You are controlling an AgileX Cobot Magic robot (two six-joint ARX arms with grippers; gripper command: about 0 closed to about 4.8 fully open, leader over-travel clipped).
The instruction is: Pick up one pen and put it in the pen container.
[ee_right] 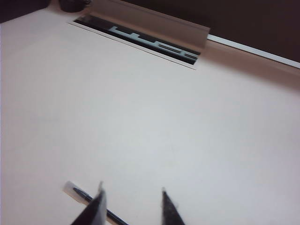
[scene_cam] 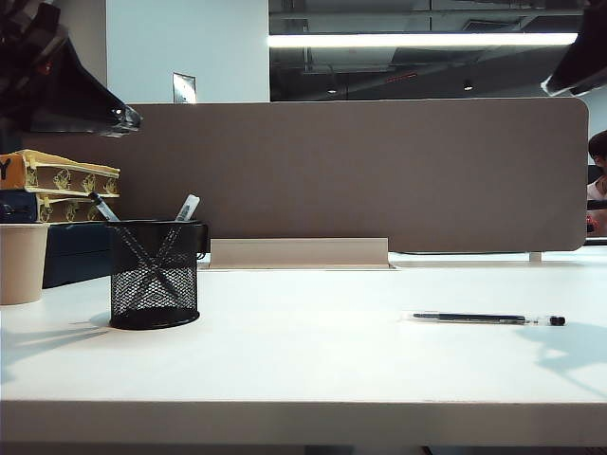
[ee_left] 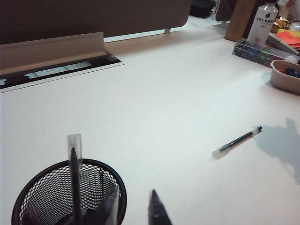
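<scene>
The pen (scene_cam: 484, 318), clear with a dark ink tube, lies flat on the white table at the right. In the right wrist view my right gripper (ee_right: 132, 194) hangs open above it, with one fingertip over the pen (ee_right: 83, 196) and nothing gripped. The pen container (scene_cam: 154, 275), a black mesh cup, stands at the left with two pens leaning inside. My left gripper (ee_left: 133, 199) is open and empty well above the pen container (ee_left: 70, 199), one finger over its rim. The pen (ee_left: 236, 141) also shows far off in that view. Both arms (scene_cam: 66, 90) (scene_cam: 579, 66) are mostly out of frame in the exterior view.
A beige cup (scene_cam: 19, 261) stands left of the container, with stacked yellow and dark boxes (scene_cam: 66, 180) behind it. A brown partition (scene_cam: 360, 175) and a cable slot (scene_cam: 299, 254) run along the back. A bottle (ee_left: 265, 21) and a beige tray (ee_left: 286, 77) sit far right.
</scene>
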